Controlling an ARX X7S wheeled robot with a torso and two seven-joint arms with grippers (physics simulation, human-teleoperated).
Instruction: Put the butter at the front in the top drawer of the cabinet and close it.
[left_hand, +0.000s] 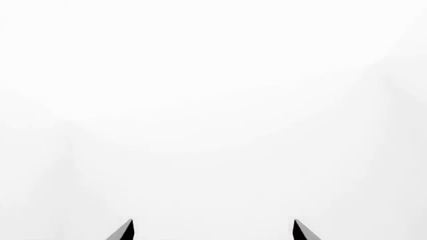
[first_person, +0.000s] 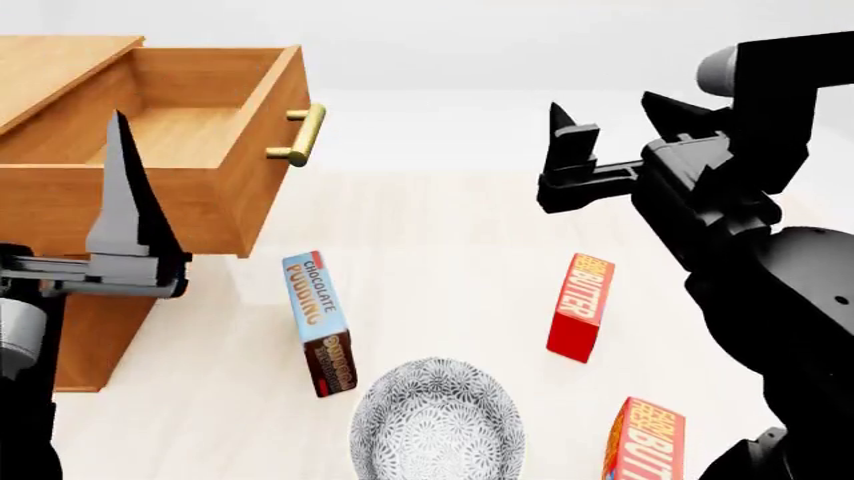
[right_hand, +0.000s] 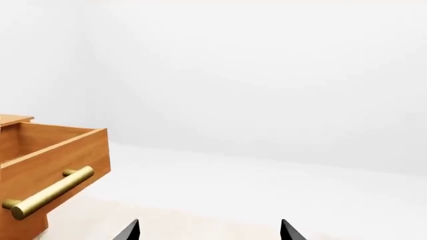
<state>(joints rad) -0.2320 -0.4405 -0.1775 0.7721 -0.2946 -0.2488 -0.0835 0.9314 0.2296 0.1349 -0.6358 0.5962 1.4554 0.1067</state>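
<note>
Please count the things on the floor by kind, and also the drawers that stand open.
Butter cartons: 2, one and another
Chocolate pudding box: 1
Patterned bowl: 1
Open top drawer: 1
Total: 5

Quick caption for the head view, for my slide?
Top drawer open; two butter cartons, pudding box and bowl on floor.

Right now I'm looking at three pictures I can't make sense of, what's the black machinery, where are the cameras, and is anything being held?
It's a simulated two-armed robot. One picture looks down from its head; the other two come from cameras near each hand. The left hand and right hand are both open and hold nothing. Below them stand two butter cartons, one at the front and one nearer the robot, plus a pudding box and a patterned bowl. The cabinet has its top drawer pulled open and looking empty.
</note>
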